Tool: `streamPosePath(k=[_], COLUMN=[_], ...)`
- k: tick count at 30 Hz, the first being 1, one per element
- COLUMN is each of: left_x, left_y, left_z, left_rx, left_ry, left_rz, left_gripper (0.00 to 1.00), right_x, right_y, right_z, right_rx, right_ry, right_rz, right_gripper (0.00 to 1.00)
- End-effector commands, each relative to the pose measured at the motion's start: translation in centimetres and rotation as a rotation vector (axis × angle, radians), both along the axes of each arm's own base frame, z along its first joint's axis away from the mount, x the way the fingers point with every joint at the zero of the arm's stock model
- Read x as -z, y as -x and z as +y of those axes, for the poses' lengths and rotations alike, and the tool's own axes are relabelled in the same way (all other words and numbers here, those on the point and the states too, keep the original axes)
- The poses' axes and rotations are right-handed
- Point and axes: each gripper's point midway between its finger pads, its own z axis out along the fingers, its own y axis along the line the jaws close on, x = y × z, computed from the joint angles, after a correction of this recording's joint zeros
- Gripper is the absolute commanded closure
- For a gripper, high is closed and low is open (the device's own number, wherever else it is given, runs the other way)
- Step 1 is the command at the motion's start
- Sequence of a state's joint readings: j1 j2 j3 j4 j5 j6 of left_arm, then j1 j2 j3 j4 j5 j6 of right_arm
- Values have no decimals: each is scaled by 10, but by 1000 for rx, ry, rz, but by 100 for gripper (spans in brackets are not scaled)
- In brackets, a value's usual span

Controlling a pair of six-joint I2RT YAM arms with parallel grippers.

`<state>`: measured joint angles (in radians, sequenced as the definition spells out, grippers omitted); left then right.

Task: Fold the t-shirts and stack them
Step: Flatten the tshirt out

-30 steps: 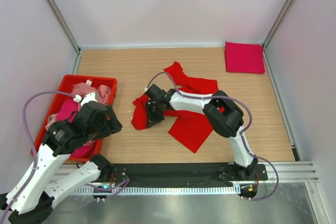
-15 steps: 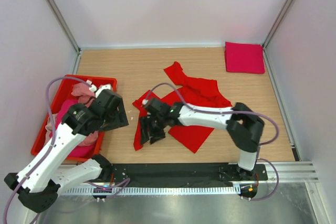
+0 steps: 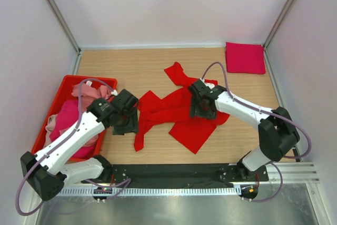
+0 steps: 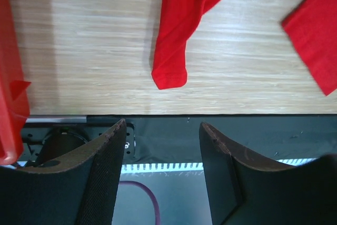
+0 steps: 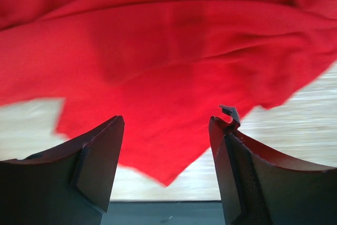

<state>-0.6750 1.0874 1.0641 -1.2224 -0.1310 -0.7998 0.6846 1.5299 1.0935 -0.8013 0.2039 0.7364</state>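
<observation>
Your red t-shirt (image 3: 169, 110) lies crumpled in the middle of the top view, on the desk (image 3: 131, 67). It is not flat yet, so I think the step now is to spread it out before you fold it.

The left jaws are open and hold nothing. They hang just left of the shirt, near the long sleeve (image 4: 169, 72) that points to the bottom of the frame. The right jaws are open too, with nothing in them. They sit right over the shirt's right half, and the right wrist view is filled with red cloth (image 5: 158, 51).

To do it well, grab only one layer at an edge or a corner, not a thick bunch. Take the sleeve side with the left jaws and the far right edge with the right jaws. Then pull them apart gently so the wrinkles go away. Keep the cloth low on the desk.

One folded magenta t-shirt (image 3: 245, 57) waits in the upper right corner. That looks like the place for the stack.

The red bin (image 3: 71, 80) at the left holds a pale pink shirt (image 3: 84, 90) and a magenta shirt (image 3: 67, 114). It is just beside your left arm, so do not bump it. The bottom corner of the red shirt is near the black rail (image 3: 174, 171) at the desk's near edge. Do not drag it over that.
</observation>
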Motion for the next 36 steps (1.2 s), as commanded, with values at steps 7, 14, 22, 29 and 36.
streamPosePath(k=[7,14,22,29,36], left_x=[11,47,84,99,117], left_y=[12,24,45,30,22], left_z=[-25,-25,-22,-30,-26], left_rx=[57,52,-63,-107,-137], left_ry=[97,51,97,160,147], left_rz=[30,141,212,120,137], left_gripper=[42,42,47,61,64], right_x=[49,62,7,-45,-61], right_y=[-32,-71,-59,-4,49], right_z=[-68,-90,-91,-80,-88], right_rx=[128,73,6,0,-13], right_ry=[144,220,191,-21,-106], right_rz=[22,60,25,-27,-41], right_gripper=[33,33,32,34,36])
